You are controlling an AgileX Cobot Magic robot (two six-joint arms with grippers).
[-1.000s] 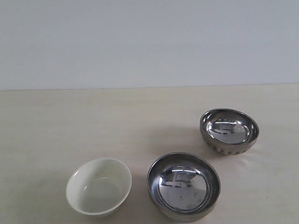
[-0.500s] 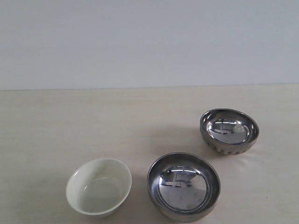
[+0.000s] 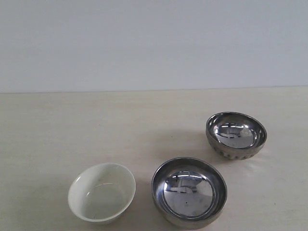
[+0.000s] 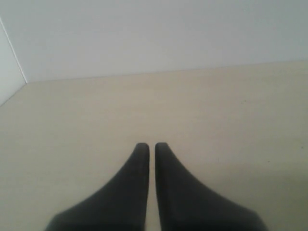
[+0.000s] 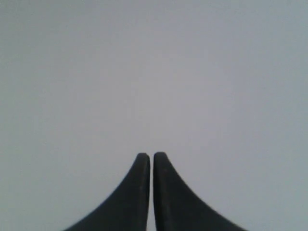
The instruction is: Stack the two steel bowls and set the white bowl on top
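Steel smooth bowl, dimpled bowl, white bowl exterior-only, left end effector, right end effector both closed, wrist-only

Front steel bowl: mirror-polished metal, smooth sides. Back steel bowl: same shiny metal, dimpled lower outside. White bowl: glossy, smooth, ceramic or plastic, can't tell from here. Table: pale, matt, faint wood-like grain. Wall: flat matt. Left gripper, right gripper: black, matt, smooth.

Open gaps between white bowl, steel bowls
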